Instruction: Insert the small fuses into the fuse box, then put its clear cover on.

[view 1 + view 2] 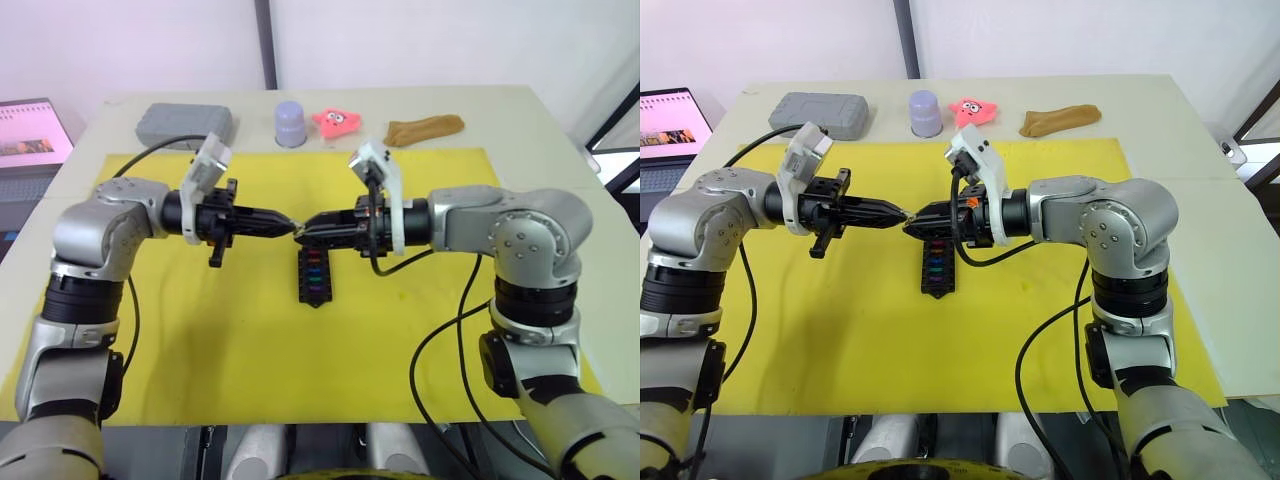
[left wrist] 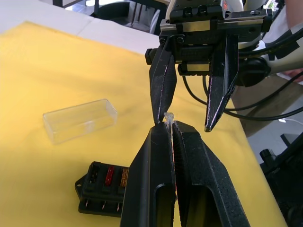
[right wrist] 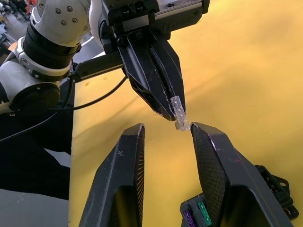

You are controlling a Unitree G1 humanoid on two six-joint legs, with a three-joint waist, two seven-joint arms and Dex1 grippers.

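My left gripper (image 1: 289,225) is shut on a pale grey small fuse (image 2: 169,117), held in the air above the yellow mat. My right gripper (image 1: 304,231) faces it tip to tip and is open, its two fingers (image 3: 208,146) on either side of the fuse (image 3: 180,113) without closing on it. Just below them the black fuse box (image 1: 313,276) lies on the mat, with green, purple and blue fuses (image 1: 312,268) and red and orange fuses (image 2: 116,176) in its slots. The clear cover (image 2: 79,119) lies on the mat beside the box.
The yellow mat (image 1: 200,330) covers the middle of the table. Along the far edge stand a grey case (image 1: 185,123), a lavender cup (image 1: 290,123), a pink star toy (image 1: 338,120) and a brown object (image 1: 423,129). A laptop (image 1: 30,130) sits off the table's left.
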